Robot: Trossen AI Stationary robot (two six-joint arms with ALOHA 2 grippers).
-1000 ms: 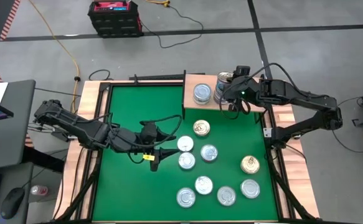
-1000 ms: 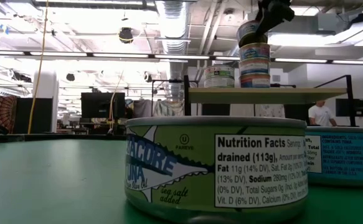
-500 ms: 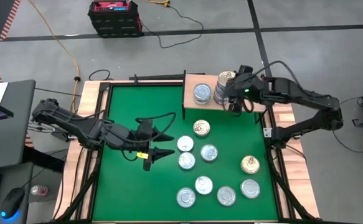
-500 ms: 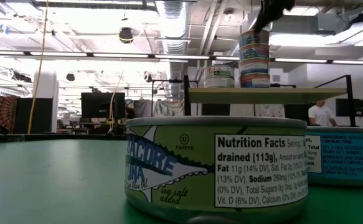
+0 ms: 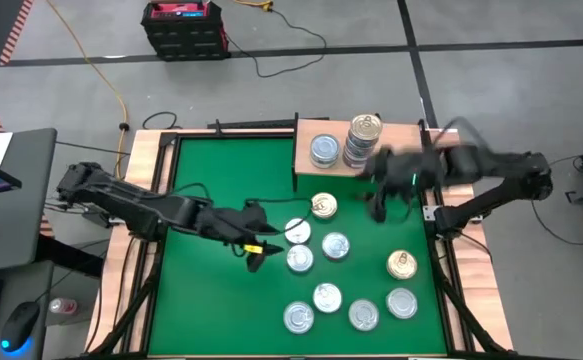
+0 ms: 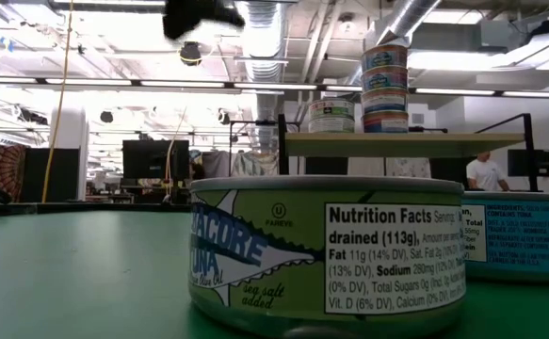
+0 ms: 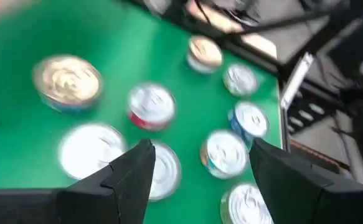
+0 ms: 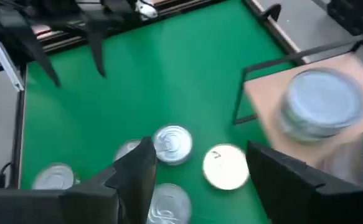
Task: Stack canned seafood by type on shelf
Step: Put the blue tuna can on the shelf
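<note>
Tins sit sorted on the shelf (image 5: 356, 165): a tall stack (image 5: 362, 140) beside one silver tin (image 5: 324, 150). Both tools gape empty, the right tool (image 5: 379, 205) just off the shelf. The left tool (image 5: 259, 256) hovers beside the loose tins (image 5: 334, 246) below the shelf, likely picking the next.

In the high view the right hand (image 5: 379, 205) is smeared with motion, so its fingers blur into the arm. In the low view the nearest can (image 6: 329, 252) is cut off at the bottom edge and hides most of the green surface (image 6: 76, 273) behind it; a second can (image 6: 519, 235) runs off the side. A dark blurred shape (image 6: 201, 13) near the ceiling cannot be identified.
</note>
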